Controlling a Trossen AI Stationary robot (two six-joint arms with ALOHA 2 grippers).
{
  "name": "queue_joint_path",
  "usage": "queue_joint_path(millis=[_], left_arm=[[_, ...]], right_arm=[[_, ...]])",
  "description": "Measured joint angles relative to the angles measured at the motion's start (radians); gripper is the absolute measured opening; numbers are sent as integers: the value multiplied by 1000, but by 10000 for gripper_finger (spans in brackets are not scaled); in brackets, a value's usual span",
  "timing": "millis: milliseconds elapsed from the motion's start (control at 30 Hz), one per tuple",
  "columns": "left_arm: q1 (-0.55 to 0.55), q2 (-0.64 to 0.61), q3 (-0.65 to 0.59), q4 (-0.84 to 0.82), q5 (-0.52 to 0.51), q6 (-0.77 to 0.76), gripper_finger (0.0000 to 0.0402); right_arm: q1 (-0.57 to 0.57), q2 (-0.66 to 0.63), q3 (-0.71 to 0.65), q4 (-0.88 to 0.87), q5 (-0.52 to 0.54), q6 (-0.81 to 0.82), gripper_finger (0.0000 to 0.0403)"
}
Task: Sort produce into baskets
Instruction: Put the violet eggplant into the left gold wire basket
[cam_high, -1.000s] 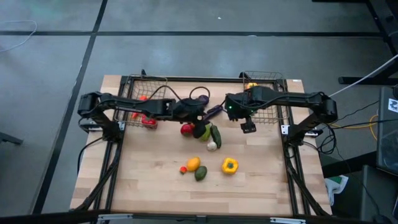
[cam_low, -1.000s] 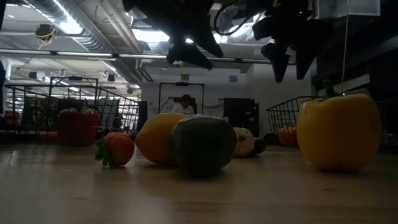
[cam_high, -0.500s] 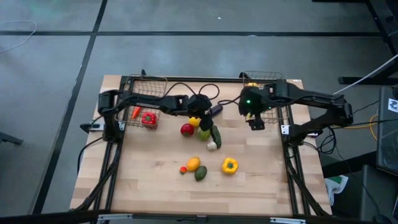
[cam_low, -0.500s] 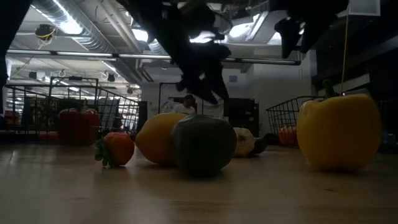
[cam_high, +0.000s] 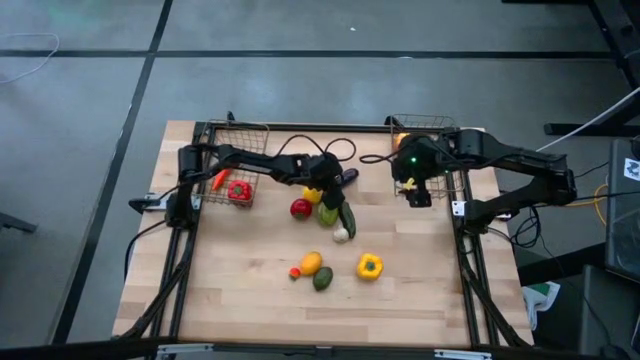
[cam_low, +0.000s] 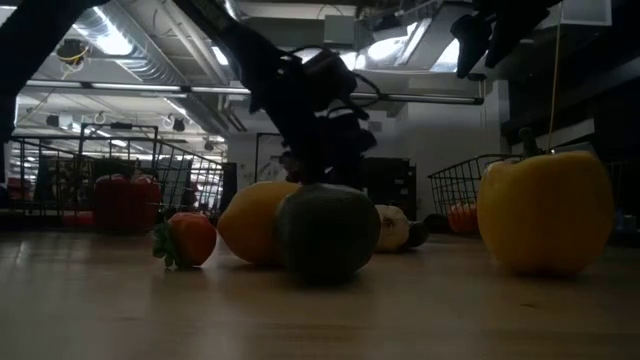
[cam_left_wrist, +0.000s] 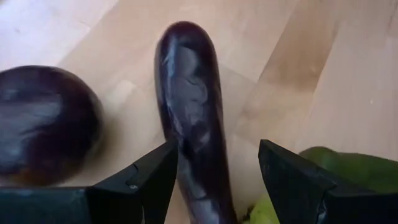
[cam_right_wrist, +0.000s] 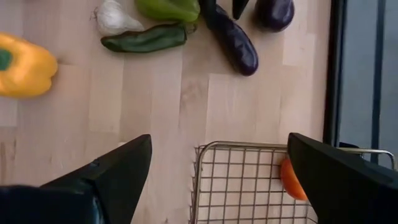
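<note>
My left gripper (cam_high: 328, 185) is open and low over a long purple eggplant (cam_left_wrist: 186, 112) near the table's far middle, one finger on each side of it. A round dark purple piece (cam_left_wrist: 43, 130) lies beside it. My right gripper (cam_high: 418, 192) is open and empty, raised over the near left corner of the right wire basket (cam_right_wrist: 249, 180), which holds an orange piece (cam_right_wrist: 292, 180). The left basket (cam_high: 235, 135) holds a red pepper (cam_high: 238, 190) and a carrot. A yellow pepper (cam_high: 369, 266), lemon (cam_high: 311, 263), avocado (cam_high: 322, 279) and cucumber (cam_high: 347, 218) lie on the table. My left gripper's fingers come from above and stand across the eggplant's middle (cam_left_wrist: 193, 155), which lies flat on the table. One finger (cam_left_wrist: 155, 177) is right beside the eggplant's side; I cannot tell whether it touches. The other finger stands apart from it.
A red piece (cam_high: 300, 208), a yellow-green piece (cam_high: 325, 212) and a white garlic (cam_high: 341, 235) crowd just near of my left gripper. A tiny red piece (cam_high: 294, 272) lies by the lemon. Bare wood lies along the table's near edge and near right.
My left gripper has come down over the eggplant. My right gripper has gone up and toward the table's right, to the right basket.
</note>
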Motion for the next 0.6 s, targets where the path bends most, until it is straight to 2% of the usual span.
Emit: queue_joint_path(millis=[267,600], left_arm=[[7,32,0,-3,1,-20,221],[12,54,-2,-25,-1,42,221]], right_arm=[[0,3,0,9,0,2,372],[0,3,0,39,-3,3,372]])
